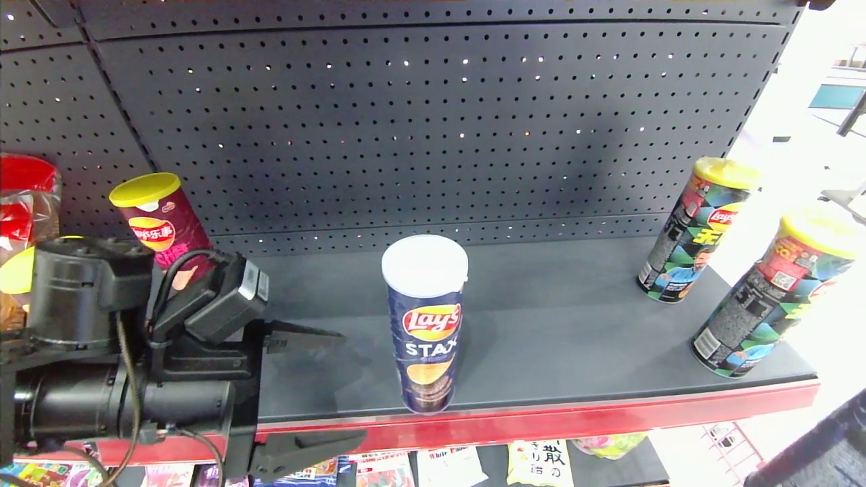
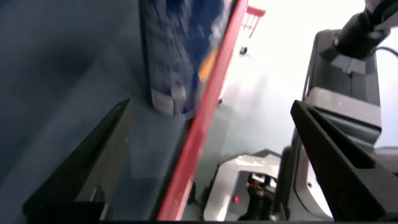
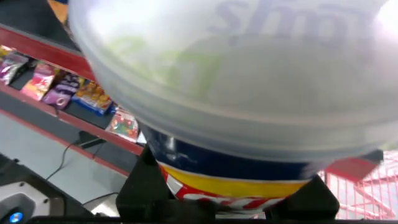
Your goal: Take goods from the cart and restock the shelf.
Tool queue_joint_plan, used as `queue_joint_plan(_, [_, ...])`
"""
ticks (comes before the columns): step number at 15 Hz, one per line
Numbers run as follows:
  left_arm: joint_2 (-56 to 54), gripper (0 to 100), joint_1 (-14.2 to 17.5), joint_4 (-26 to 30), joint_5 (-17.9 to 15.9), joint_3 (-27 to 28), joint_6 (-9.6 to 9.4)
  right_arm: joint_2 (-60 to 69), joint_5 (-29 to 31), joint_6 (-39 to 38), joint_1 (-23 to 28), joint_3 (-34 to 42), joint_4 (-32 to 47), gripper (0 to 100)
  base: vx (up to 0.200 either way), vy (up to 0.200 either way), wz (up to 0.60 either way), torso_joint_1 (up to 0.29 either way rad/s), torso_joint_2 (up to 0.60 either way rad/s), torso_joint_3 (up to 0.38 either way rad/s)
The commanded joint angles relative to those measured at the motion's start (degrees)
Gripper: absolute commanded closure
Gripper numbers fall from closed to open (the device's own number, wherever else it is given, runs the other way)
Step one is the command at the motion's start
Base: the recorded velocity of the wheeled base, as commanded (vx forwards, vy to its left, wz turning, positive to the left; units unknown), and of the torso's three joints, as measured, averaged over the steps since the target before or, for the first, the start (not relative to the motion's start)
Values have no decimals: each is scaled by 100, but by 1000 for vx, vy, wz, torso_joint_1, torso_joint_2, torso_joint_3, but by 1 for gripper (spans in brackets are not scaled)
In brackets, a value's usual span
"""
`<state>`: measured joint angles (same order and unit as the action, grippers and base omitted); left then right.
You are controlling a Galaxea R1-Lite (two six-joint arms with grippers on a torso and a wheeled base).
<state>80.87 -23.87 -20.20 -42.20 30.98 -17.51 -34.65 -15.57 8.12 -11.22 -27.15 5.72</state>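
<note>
Six tube-shaped snack cans were in sight: five on the dark grey metal shelf [image 1: 575, 318] and one in the right hand [image 3: 227, 202]. On the shelf stood one navy-blue cardboard can with a white plastic lid [image 1: 426, 325], one maroon can with a yellow lid [image 1: 161, 226], another yellow-lidded can partly hidden behind the left arm, and two black patterned cans with yellow lids, one farther back [image 1: 693, 233] and one nearer the front [image 1: 771, 294]. All five rested on their bases, lids up, long axes vertical.

The navy-blue cardboard can was about midway along the shelf, close to the red front edge [image 1: 609, 412]. The maroon can was at the back left, by the dark perforated back panel [image 1: 406, 135]. The two black patterned cans were at the right end, near each other but not touching.

The left hand [image 1: 354, 385] was at the shelf's front left, its two black fingers spread wide and holding nothing. One finger lay over the shelf and the other outside the red front edge, both pointing along the shelf toward the navy-blue cardboard can, which stood ahead of the tips and apart from them.

The right hand was closed on the sixth can, a navy-blue can with a clear plastic lid [image 3: 236, 74], with black fingers pressed against its body on either side below the lid. Its lid end faced the wrist camera and its long axis ran away from the camera between the fingers. Whether it was upright I could not tell.

Several flat coloured snack packets [image 1: 450, 467] lay on a lower shelf, and red snack bags [image 1: 24, 196] sat at the far left.
</note>
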Motion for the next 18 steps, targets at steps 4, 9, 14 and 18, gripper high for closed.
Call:
queue_joint_plan(4, [-924,0,-21,16,195,-689,-34,-3285,-192,5,-838,-1671,-1310,100,0,0,0,0,0,0])
queue_joint_plan(9, [-1293,0,-21,25,503,-962,-16,-5237,-166,14,-1234,-3051,-1916,100,0,0,0,0,0,0])
queue_joint_plan(14, [-1320,0,-21,25,705,-962,-7,-6757,-175,-30,-1717,-4545,-1916,100,0,0,0,0,0,0])
queue_joint_plan(18, [-1364,0,-4,25,881,-962,19,-7531,-192,-30,-1946,-5327,-1925,100,0,0,0,0,0,0])
